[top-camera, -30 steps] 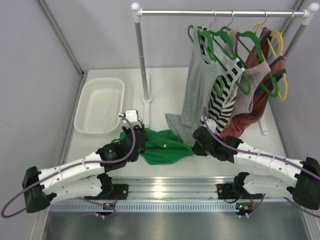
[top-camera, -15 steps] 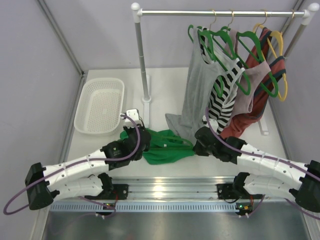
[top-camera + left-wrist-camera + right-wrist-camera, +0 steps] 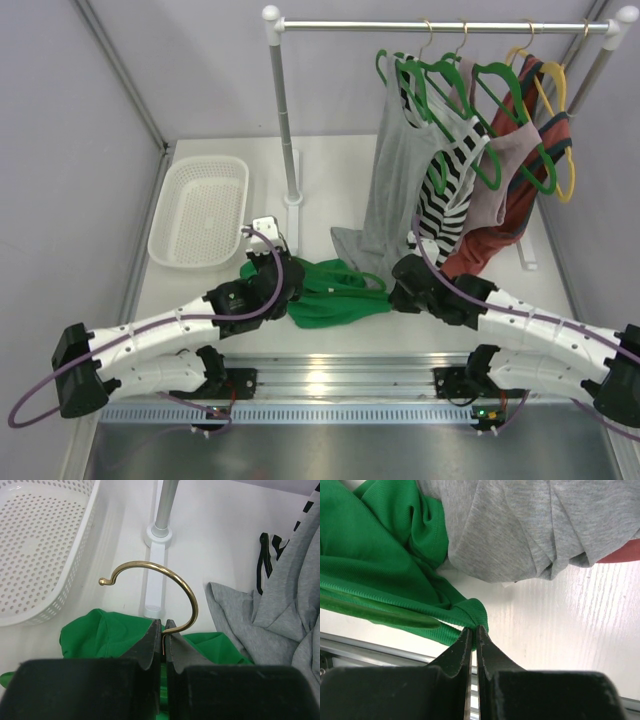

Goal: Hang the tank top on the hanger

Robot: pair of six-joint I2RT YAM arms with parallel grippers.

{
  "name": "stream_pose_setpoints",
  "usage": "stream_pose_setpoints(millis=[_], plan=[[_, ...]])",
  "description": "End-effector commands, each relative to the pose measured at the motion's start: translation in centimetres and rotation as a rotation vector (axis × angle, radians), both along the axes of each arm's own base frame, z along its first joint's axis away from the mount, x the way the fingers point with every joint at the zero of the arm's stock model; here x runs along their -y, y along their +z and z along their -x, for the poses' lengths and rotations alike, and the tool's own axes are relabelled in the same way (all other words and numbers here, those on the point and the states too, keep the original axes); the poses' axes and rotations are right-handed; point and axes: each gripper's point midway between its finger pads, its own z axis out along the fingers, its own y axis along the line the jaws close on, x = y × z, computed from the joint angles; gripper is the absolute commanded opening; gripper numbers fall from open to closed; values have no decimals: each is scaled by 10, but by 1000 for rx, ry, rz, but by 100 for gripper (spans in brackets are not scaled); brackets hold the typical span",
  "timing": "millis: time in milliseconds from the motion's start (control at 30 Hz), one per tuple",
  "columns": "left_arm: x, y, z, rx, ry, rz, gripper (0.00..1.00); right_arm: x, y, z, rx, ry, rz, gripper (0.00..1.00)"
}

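Green tank top point(image 3: 335, 300) between right claw point(image 3: 474, 630), tight on its edge, and left claw point(image 3: 161, 625), tight on hanger point(image 3: 145, 563)

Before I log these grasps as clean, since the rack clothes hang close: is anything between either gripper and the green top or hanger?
Nothing visible. The left gripper is shut on the hanger at its hook stem, the right gripper on the tank top at its edge. The grey top only lies alongside.

Left tool point(image 3: 161, 628) pinches the hanger point(image 3: 186, 586) above the tank top point(image 3: 95, 630).
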Motion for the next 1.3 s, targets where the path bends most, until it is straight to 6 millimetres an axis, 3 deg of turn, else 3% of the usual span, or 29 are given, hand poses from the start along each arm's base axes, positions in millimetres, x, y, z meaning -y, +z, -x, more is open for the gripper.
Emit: stream_pose_setpoints(millis=[0, 367, 867, 1033, 1267], plan=[[-14, 17, -5, 38, 68, -30, 0, 12, 11, -3, 36, -3, 52, 0], [-12, 14, -6, 22, 39, -59, 0, 14, 24, -7, 68, -20, 50, 0], [-15, 13, -6, 19, 35, -118, 0, 5, 62, -20, 131, 9, 43, 0], [-5, 10, -7, 3, -10, -137, 0, 3, 82, -24, 172, 13, 32, 0], [21, 19, -5, 11, -164, -116, 0, -25, 111, -39, 205, 104, 44, 0]])
